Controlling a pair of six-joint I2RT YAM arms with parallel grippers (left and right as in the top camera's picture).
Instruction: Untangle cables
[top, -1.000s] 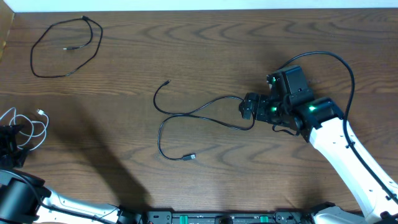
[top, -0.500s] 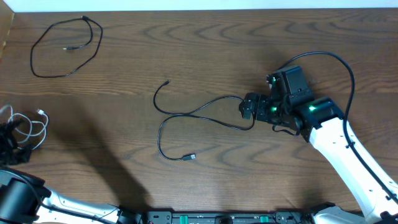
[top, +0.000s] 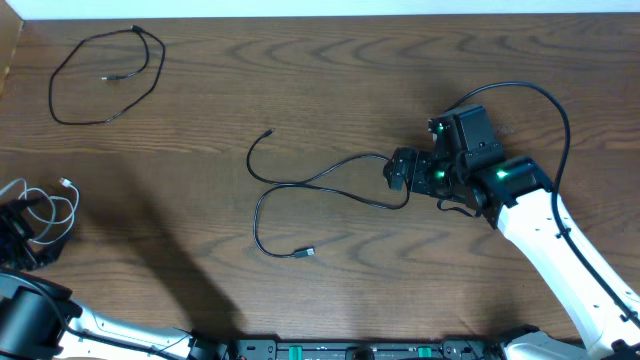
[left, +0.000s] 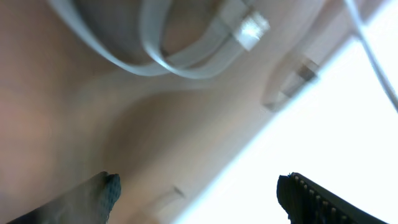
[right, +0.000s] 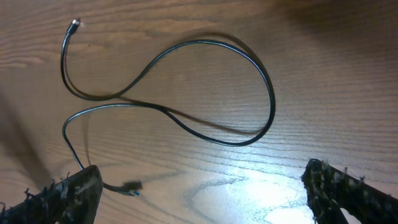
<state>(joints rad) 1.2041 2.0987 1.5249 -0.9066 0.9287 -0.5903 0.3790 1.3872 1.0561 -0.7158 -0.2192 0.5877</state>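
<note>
A black cable (top: 53, 95) is seen looped at the far left of the table (top: 400, 60), a second black cable (top: 320, 177) is sprawled in open curves at its middle, and a white cable (top: 72, 208) is bunched at the left edge. The left gripper (top: 12, 238) beside the white cable and the right gripper (top: 398, 172) at the second black cable's loop are both held wide apart.

One black cable (top: 158, 65) lies looped far left, the other black cable (top: 300, 186) sprawls in the middle, crossing itself once. The white cable (top: 60, 205) is bunched at the left edge.

Dark wood-grain table (top: 330, 80) with a pale strip (top: 300, 8) along its far edge.
</note>
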